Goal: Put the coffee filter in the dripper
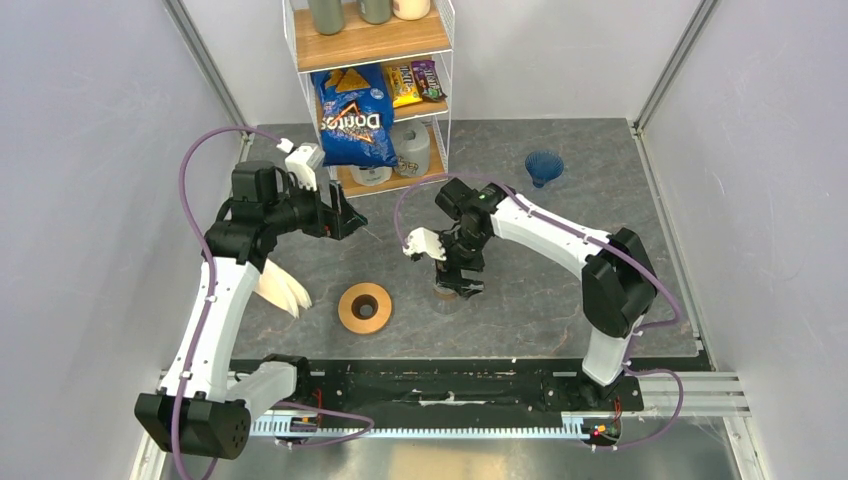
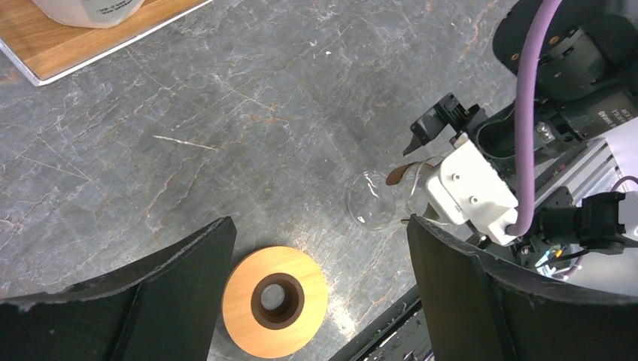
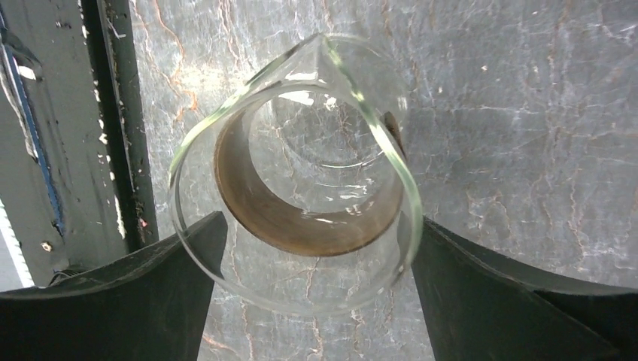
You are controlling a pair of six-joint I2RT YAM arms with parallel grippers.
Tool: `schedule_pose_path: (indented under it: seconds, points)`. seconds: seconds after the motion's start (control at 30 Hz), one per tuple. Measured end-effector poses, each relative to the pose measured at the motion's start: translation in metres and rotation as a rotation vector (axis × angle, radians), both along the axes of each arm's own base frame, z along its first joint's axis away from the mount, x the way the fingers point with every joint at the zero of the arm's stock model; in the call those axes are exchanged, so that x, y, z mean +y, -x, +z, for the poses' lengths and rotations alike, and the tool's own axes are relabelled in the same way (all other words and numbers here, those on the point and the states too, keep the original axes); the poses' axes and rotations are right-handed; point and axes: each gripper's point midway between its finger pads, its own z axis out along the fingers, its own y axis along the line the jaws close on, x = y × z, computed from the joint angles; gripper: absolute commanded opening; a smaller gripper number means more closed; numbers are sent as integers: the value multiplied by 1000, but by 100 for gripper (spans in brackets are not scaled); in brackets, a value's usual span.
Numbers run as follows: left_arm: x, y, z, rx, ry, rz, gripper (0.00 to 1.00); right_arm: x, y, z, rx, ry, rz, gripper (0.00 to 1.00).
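Nearest the arm bases, a fanned bundle of cream paper filters [image 1: 285, 290] is lying partly under the left arm; a single coffee filter cannot be told apart in it. Beside it a flat round wooden ring [image 1: 345, 308] is resting on the grey marbled table [image 1: 600, 180]. The right gripper [image 3: 317, 219] is straddling a clear glass cup [image 3: 301, 188]; whether it is squeezing is unclear. The left gripper [image 2: 320, 222] is hovering with jaws spread, holding nothing. Farther back, the dark blue ribbed dripper [image 1: 544, 165] is standing alone. On the white wire shelf [image 1: 370, 45], a blue bag [image 1: 352, 115] is showing "Doritos".
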Motion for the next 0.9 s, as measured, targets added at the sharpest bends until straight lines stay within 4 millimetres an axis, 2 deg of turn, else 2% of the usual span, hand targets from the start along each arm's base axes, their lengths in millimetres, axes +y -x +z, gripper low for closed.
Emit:
schedule_pose_path:
  seconds: [0.1,0.2,0.4,0.5,0.6,0.67,0.73,0.9]
  points:
    - [0,0,0,3,-1,0,93,3,-2,10,-13,-19,-18,97]
    - [0,1,-1,7,-1,0,93,1,1,28,-33,-46,-35,97]
    - [0,-1,2,15,-3,-6,92,-17,7,90,-72,-163,-163,97]
    - [0,-4,3,18,-8,-8,92,-47,-25,127,-49,-251,-381,97]
    - [2,-5,-3,43,-19,3,93,-93,-73,151,-54,-316,-646,97]
    - [5,-4,-11,81,-41,11,94,-123,-92,154,-40,-325,-795,97]
    - [10,-4,-22,124,-82,14,94,-139,-100,151,6,-321,-906,97]
    - [28,3,-55,214,-242,-31,95,-151,-97,135,130,-298,-1055,97]
